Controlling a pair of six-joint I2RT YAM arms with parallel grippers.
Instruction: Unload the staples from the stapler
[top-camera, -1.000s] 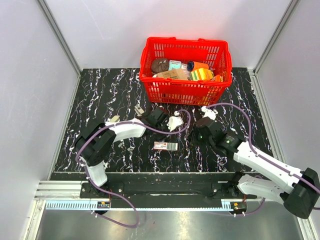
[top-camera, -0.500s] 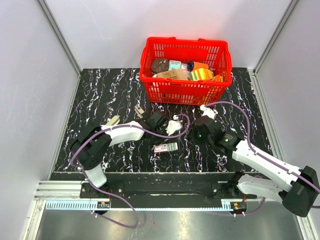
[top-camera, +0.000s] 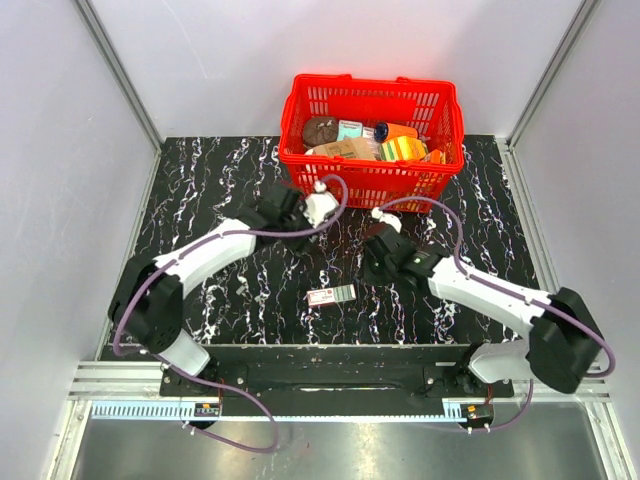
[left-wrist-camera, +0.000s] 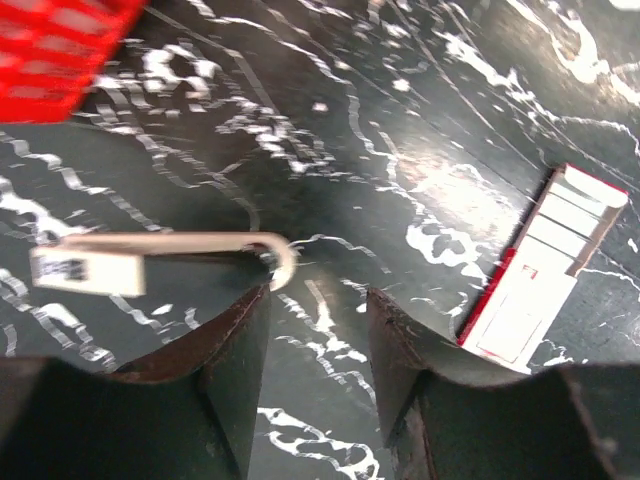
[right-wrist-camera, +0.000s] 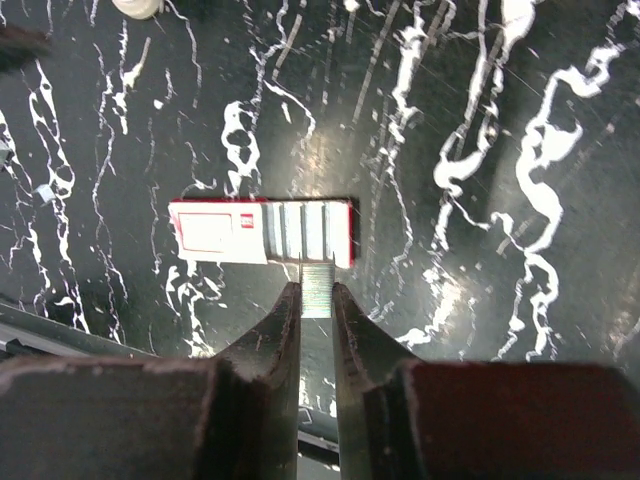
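Right wrist view: the right gripper (right-wrist-camera: 317, 300) is clamped on the staples (right-wrist-camera: 318, 278), at the near edge of the red-white box (right-wrist-camera: 262, 232). The left gripper (left-wrist-camera: 318, 320) is apart and empty, near a hooked metal bar (left-wrist-camera: 170, 243), with the basket (left-wrist-camera: 60, 40) beyond.

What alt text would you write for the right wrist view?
The right end effector pinches a silvery staple strip, by the near edge of a red and white box lying flat on the black marbled table.

Staple box (right-wrist-camera: 260, 232) lies on the desk (right-wrist-camera: 500, 100) right ahead of the right jaws, staple strip (right-wrist-camera: 317, 285) between them, basket (top-camera: 370, 185) well behind.
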